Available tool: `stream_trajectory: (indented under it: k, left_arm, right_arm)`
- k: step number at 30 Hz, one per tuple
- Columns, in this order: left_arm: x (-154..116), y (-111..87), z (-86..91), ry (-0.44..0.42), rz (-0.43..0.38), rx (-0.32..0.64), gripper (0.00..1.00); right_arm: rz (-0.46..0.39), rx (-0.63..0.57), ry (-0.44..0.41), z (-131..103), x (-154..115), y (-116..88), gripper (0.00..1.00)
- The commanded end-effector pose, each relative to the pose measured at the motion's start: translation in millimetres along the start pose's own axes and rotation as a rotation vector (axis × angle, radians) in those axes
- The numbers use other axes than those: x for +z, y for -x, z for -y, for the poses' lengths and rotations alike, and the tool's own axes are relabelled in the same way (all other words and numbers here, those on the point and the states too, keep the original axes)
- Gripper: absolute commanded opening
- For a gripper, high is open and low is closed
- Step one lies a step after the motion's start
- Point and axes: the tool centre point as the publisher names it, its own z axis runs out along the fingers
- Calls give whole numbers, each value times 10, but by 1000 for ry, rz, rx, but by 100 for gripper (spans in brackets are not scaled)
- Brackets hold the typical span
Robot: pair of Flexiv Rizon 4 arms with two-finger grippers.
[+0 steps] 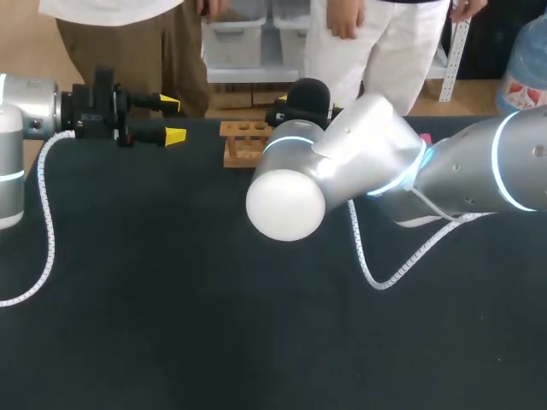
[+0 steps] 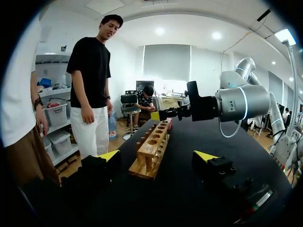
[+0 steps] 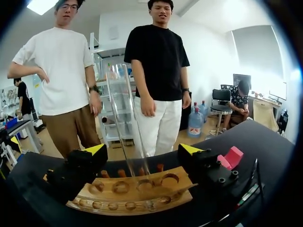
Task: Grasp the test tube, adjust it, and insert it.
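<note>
Smooth, pale, lightly grained wood for the rack [image 3: 132, 194]. Clear glossy glass for the tube [image 3: 125, 118]. Matt black cloth over the table [image 1: 171, 342]. Glossy silver shell on the right arm [image 1: 376, 145]; matt black plastic on the left gripper [image 1: 173, 120].

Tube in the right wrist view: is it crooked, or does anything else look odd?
The tube leans: its lower end seems to sit in a hole of the rack, and its top tilts aside between the fingers of the open right claw, touching neither. Nothing else stands out.
</note>
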Motion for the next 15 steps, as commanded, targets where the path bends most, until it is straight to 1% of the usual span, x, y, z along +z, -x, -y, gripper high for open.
stream_trajectory:
  k: [1,3,7,15]
  left_arm:
    - [0,-12,-2,0,3,3,100]
    - [0,-12,-2,0,3,3,100]
    - [0,-12,-2,0,3,3,100]
    - [0,-12,-2,0,3,3,100]
  right_arm:
    - [-1,-9,2,59,-84,72,100]
    - [0,-21,-8,84,-102,93,100]
    - [-6,-11,-62,167,-132,133,100]
    - [-4,-29,-67,223,-142,165,100]
